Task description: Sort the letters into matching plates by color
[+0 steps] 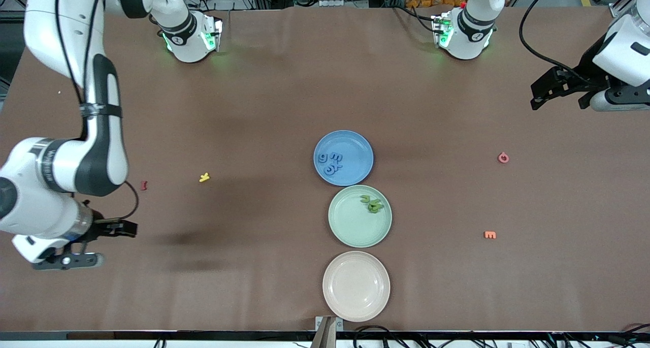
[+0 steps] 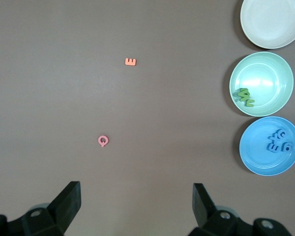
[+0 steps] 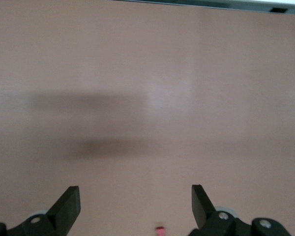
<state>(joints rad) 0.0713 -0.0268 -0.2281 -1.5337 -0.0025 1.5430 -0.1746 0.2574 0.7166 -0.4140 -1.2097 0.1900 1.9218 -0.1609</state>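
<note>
Resting in the blue plate [image 1: 355,147], blue letters [image 1: 331,163]; green letters [image 1: 372,204] in green plate [image 1: 350,231]. Left gripper [image 1: 546,93], right gripper [image 1: 122,229]: wide open, empty, over bare table [image 1: 254,109] ends.

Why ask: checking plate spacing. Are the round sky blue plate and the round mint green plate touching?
Yes. In the front view the sky blue plate and mint green plate meet rim to rim; the left wrist view shows no plain gap either.
</note>
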